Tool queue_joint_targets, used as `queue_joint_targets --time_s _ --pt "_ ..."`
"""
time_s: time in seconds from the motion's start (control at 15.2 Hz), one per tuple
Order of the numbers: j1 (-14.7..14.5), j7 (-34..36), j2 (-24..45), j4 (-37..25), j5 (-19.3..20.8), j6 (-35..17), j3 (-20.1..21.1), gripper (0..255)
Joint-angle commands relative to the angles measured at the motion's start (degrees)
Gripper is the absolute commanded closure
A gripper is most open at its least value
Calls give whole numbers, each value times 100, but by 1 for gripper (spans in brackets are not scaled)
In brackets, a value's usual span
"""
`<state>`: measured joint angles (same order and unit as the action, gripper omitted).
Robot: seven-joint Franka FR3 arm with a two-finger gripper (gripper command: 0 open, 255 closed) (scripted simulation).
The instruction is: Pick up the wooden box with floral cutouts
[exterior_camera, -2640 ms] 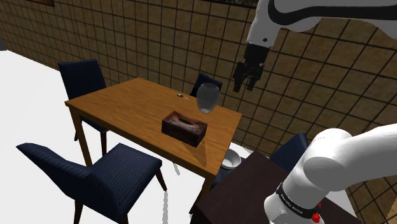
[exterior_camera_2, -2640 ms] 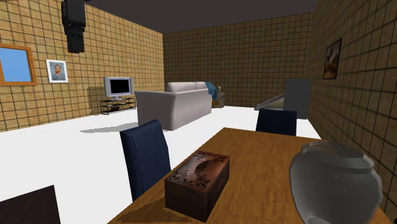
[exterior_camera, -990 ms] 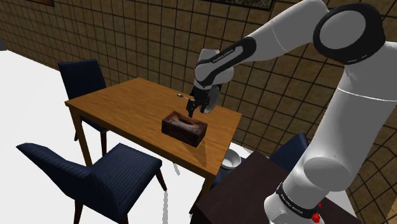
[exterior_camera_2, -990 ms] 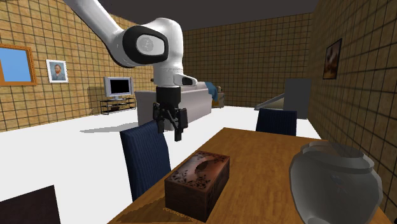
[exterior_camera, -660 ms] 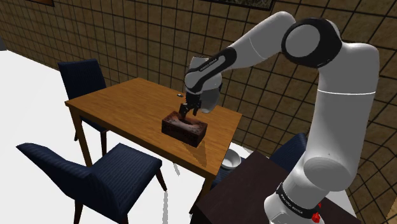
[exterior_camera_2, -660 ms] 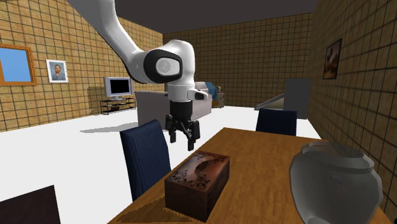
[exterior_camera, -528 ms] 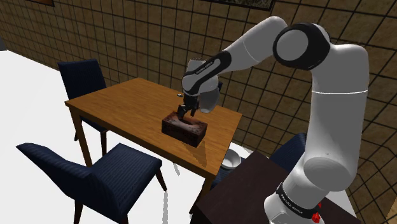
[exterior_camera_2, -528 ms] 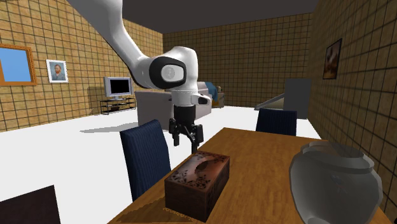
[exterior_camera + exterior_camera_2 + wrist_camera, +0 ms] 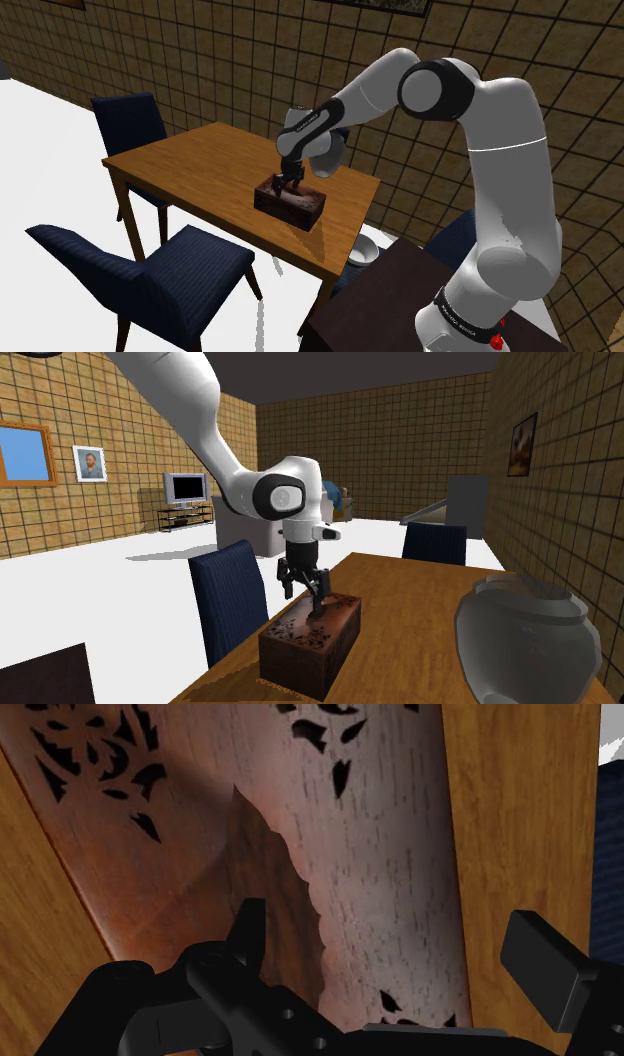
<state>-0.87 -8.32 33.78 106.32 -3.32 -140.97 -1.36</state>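
- Wrist view: my gripper (image 9: 395, 936) is spread, one finger over the top slot (image 9: 270, 889), the other outside the long edge.
- The wooden box (image 9: 380, 824) lies on the table (image 9: 520, 824); I'd descend straight, then close gently.

Flat, even light without glare: the white floor (image 9: 50, 150) beside the worktop (image 9: 190, 165) is bright, the tiled walls (image 9: 200, 60) are dimmer and the ceiling (image 9: 350, 367) is dark. A soft grey shadow lies on the floor beyond the worktop. A darker, jagged-edged patch crosses the box (image 9: 390, 834) on the worktop, by the claw (image 9: 390, 932).
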Motion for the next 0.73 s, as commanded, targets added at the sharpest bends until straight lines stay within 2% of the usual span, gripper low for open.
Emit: queue_joint_targets --time_s 0.0,0.2,0.26,0.66 --pt "0 -3 139 -39 -6 -102 6 0" --pt "3 -8 233 -54 -10 -181 10 0" --pt "4 -8 224 -44 -10 -182 10 255" --pt "0 -4 219 -25 -11 -197 11 255"
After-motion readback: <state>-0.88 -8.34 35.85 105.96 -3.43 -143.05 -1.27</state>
